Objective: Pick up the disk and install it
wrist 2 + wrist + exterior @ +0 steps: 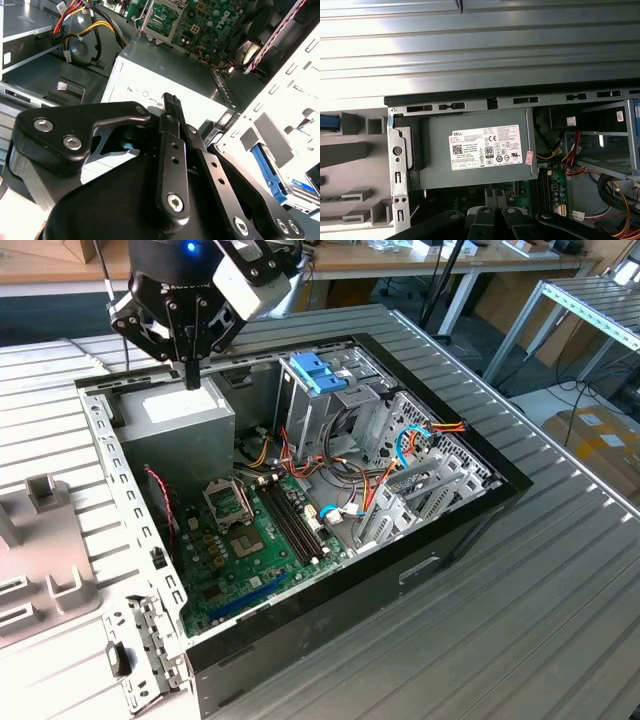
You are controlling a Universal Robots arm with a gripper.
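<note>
My jaws are drawn narrow, pads together with nothing between them. I hang over the grey power supply (pixel 178 412) in a corner of the open computer case (pixel 330 615), towards the exterior view's left. My fingertips (pixel 192 378) point down close above its top; whether they touch it I cannot tell. In the second wrist view the disk (pixel 290 182) lies beyond the case's pale perforated wall (pixel 280 100), apart from my jaws, with one blue rail and a corner of its label showing. Inside the case, the green motherboard (pixel 250 540) lies flat beside the power supply, and the metal drive cage (pixel 320 375) with its light-blue top stands further towards the exterior view's right. The case rests on a ribbed metal counter (pixel 560 620).
</note>
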